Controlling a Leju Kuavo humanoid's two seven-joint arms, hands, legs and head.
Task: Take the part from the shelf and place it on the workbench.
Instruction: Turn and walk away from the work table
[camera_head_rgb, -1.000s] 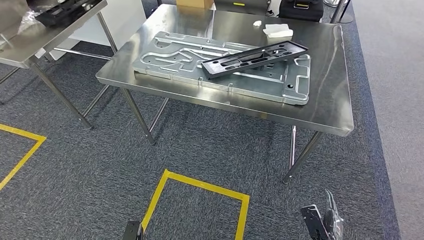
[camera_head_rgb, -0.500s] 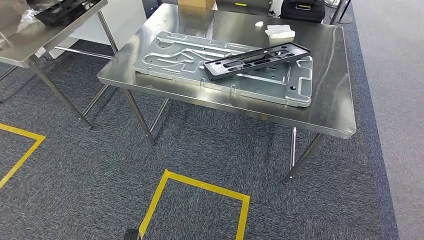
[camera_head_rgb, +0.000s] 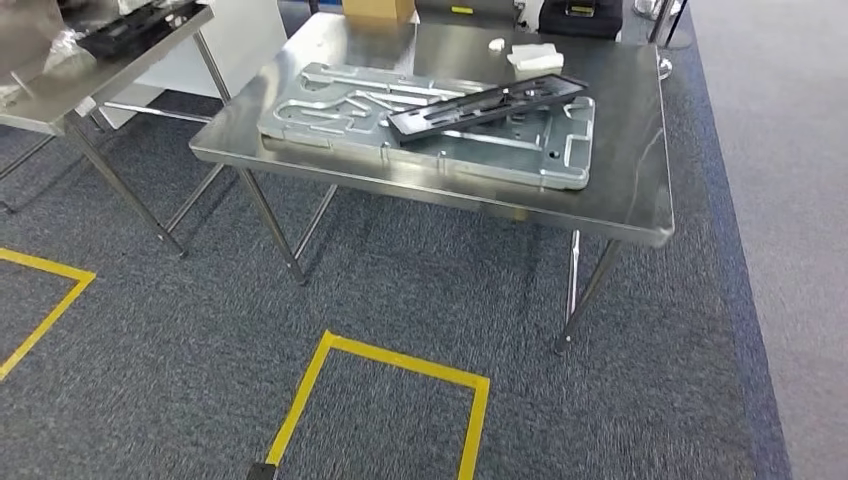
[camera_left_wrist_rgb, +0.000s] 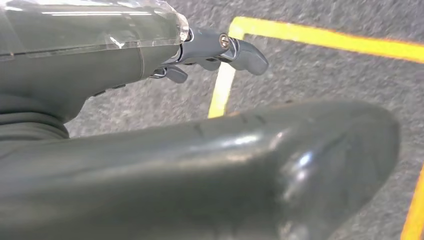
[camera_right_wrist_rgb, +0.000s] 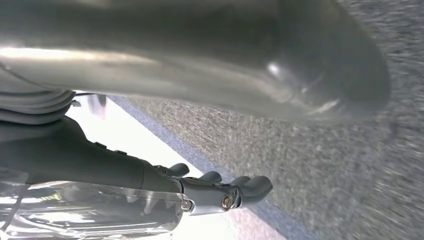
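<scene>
You get even, bright overhead light in the head view: the steel table (camera_head_rgb: 640, 190) shines with soft glare along its top and throws only a faint shadow onto the carpet (camera_head_rgb: 400, 280), and the picture stays sharp to its edges. In your left wrist view the thumb (camera_left_wrist_rgb: 200, 175) looms large and out of focus, with a small highlight on it. Your right wrist view is streaked with motion blur across the carpet, and a pale floor strip (camera_right_wrist_rgb: 150, 145) is blown out to white.
</scene>
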